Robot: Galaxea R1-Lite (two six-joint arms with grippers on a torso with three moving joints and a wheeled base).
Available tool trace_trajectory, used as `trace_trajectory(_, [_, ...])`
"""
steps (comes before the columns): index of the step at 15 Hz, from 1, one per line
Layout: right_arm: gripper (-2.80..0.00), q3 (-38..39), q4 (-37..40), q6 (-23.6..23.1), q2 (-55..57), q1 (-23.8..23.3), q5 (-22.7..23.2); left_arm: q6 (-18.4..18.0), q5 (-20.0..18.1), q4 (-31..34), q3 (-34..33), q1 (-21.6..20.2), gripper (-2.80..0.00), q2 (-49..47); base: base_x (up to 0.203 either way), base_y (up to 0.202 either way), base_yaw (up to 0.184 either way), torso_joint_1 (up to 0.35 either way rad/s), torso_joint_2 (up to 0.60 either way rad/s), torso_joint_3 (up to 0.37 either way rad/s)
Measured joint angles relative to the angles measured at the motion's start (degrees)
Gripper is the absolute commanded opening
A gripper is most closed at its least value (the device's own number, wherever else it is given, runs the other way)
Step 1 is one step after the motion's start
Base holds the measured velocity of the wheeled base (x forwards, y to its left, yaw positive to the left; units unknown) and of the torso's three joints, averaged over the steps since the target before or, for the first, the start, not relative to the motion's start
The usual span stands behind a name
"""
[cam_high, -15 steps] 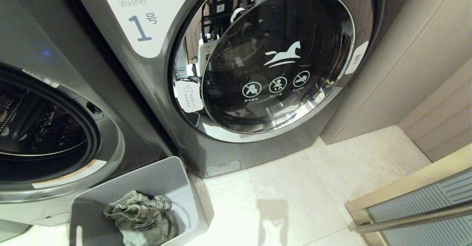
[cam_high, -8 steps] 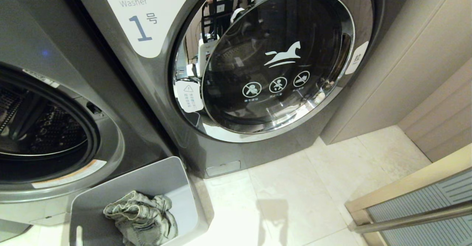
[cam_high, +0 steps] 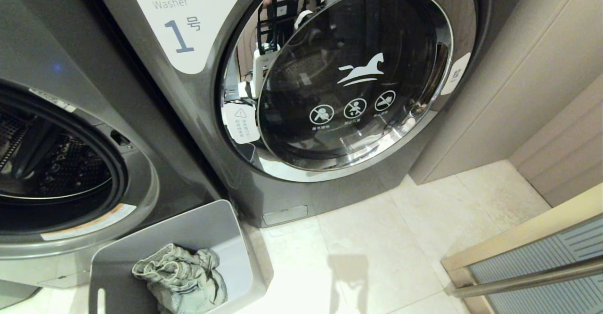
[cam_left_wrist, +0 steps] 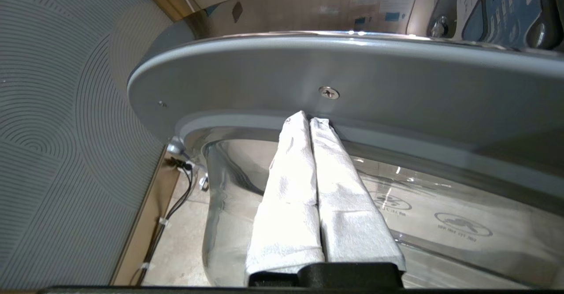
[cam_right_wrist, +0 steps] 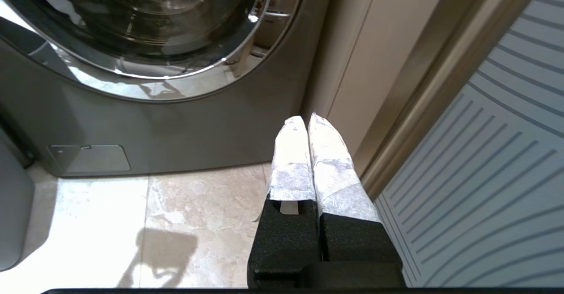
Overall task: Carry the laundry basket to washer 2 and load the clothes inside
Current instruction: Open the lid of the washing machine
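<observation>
A grey basket [cam_high: 202, 238] sits on the floor [cam_high: 377, 238] below and between two washers, just beside washer 1 [cam_high: 188, 116]. The denim clothes [cam_high: 181, 278] lie crumpled inside it. The left tool [cam_left_wrist: 308, 120], pressed together and empty, rests against an open washer door [cam_left_wrist: 396, 78]. The right tool [cam_right_wrist: 307, 124], also pressed together, hangs near washer 1's lower corner.

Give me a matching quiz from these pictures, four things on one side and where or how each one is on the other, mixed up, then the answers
1. clothes
2. laundry basket
3. left gripper
4. right gripper

A. shut, above the pale floor tiles
B. on the floor before the open washer
C. shut, tips at the open door's grey rim
D. bunched inside the grey bin

Pairs: 1-D, 2-B, 3-C, 4-A
</observation>
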State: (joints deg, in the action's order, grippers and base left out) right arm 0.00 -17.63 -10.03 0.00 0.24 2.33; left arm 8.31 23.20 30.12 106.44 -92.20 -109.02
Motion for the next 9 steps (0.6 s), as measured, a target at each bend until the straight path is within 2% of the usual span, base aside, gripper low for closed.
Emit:
trace_trajectory(2, [-2.80, 0.0, 0.0, 0.0, 0.0, 0.0, 0.0, -0.1, -0.1, -1.0, 3.1, 0.0, -2.80, -3.7, 0.000, 0.000, 0.000, 0.000, 0.00, 0.000])
trace_trajectory(5, [-2.80, 0.0, 0.0, 0.0, 0.0, 0.0, 0.0, 0.0, -0.1, -3.1, 4.4, 0.0, -2.80, -7.4, 0.000, 0.000, 0.000, 0.000, 0.00, 0.000])
trace_trajectory(9, [-2.80, 0.0, 0.0, 0.0, 0.0, 0.0, 0.0, 0.3, -1.3, -3.0, 4.6, -0.5, -2.80, -7.0, 0.000, 0.000, 0.000, 0.000, 0.00, 0.000])
